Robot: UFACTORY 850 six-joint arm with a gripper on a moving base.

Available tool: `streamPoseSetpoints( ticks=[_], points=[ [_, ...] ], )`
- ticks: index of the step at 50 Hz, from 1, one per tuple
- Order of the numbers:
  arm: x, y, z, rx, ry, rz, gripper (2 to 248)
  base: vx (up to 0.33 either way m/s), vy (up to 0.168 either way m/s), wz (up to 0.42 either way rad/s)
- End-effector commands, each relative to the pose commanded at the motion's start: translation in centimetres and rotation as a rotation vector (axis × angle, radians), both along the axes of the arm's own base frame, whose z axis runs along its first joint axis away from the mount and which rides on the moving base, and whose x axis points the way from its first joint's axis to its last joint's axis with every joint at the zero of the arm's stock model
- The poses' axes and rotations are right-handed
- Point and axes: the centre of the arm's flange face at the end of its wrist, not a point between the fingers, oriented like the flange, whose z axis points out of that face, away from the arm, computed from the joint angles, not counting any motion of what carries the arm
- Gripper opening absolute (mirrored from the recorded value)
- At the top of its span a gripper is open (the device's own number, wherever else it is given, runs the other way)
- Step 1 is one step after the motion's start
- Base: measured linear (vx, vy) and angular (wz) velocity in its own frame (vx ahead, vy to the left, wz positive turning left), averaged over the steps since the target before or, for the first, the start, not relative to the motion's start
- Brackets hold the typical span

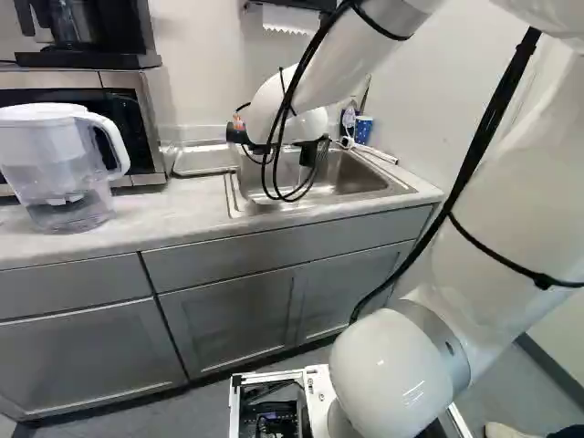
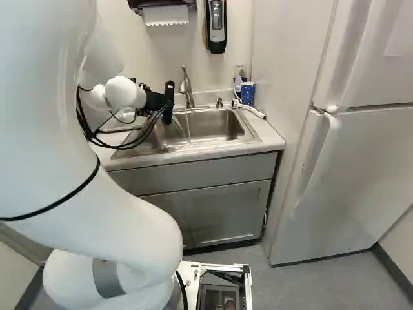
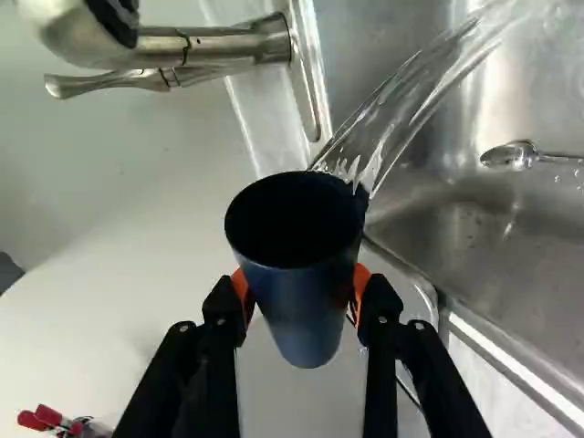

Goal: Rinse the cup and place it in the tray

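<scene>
In the right base view my gripper (image 2: 157,102) is over the left part of the sink (image 2: 248,137). Seen from the wrist, the gripper (image 3: 301,297) has its orange pads pressed on both sides of a dark blue cup (image 3: 306,315). The cup's open mouth shows and its inside is dark. Clear water (image 3: 411,105) streams and splashes at its rim, over the steel basin. The faucet (image 3: 219,46) is close beside the cup. A shallow pale tray (image 1: 203,161) lies left of the sink in the left base view, partly behind the arm.
A spoon (image 3: 511,156) lies in the basin. A blue patterned cup (image 2: 248,93) and a white brush-like thing (image 2: 248,108) are at the sink's right rear. A water pitcher (image 1: 59,169) stands before the microwave (image 1: 137,119). The fridge (image 2: 355,161) is at the right.
</scene>
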Motion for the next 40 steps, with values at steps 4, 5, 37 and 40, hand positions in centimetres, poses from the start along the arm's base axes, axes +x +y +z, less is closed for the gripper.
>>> streamPoseSetpoints(
  ticks=[4,5,37,40],
  points=[
    [0.00,0.00,0.00,0.037,0.013,-0.014,124,0.000,0.000,0.000],
    [0.00,0.00,0.00,0.049,0.017,-0.019,124,0.000,0.000,0.000],
    [0.00,0.00,0.00,0.197,0.068,-0.077,124,0.000,0.000,0.000],
    [0.00,0.00,0.00,0.197,0.068,-0.077,124,0.000,0.000,0.000]
  ],
)
